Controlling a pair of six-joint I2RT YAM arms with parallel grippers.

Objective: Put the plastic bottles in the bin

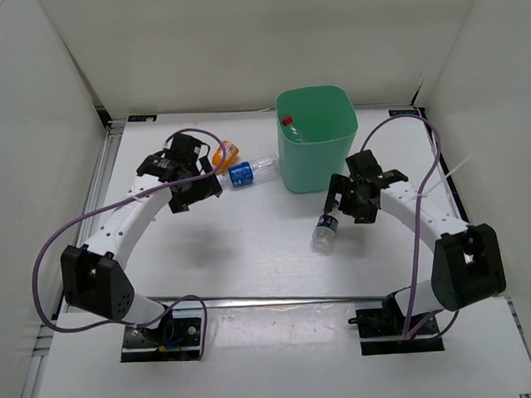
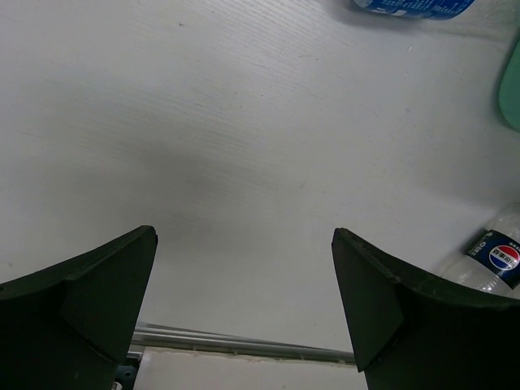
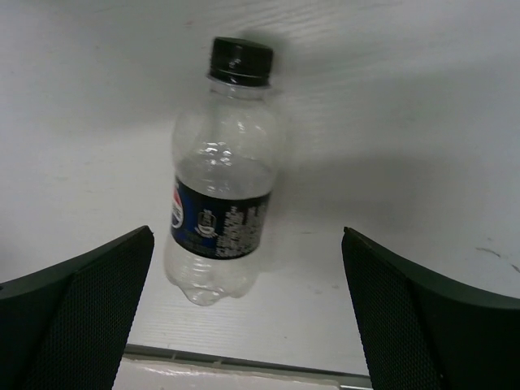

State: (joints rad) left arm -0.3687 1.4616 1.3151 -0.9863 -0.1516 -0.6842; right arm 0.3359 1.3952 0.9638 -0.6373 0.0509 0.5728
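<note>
The mint-green bin (image 1: 319,148) stands at the back centre, and a clear bottle with a red cap (image 1: 288,122) lies inside it. The orange bottle (image 1: 226,153) and the clear blue-label bottle (image 1: 248,171) lie left of the bin. My left gripper (image 1: 196,190) is open and empty just left of them. In the left wrist view (image 2: 244,301) the blue label (image 2: 414,6) shows at the top edge. The clear dark-label bottle (image 1: 325,230) lies on the table, below my open right gripper (image 1: 342,204). In the right wrist view (image 3: 248,301) that bottle (image 3: 219,175) lies ahead of the jaws, towards the left finger.
White walls enclose the table on three sides. A metal rail (image 1: 279,297) runs across the near edge between the arm bases. The bin's edge (image 2: 512,89) and the dark-label bottle (image 2: 494,260) show at the right of the left wrist view.
</note>
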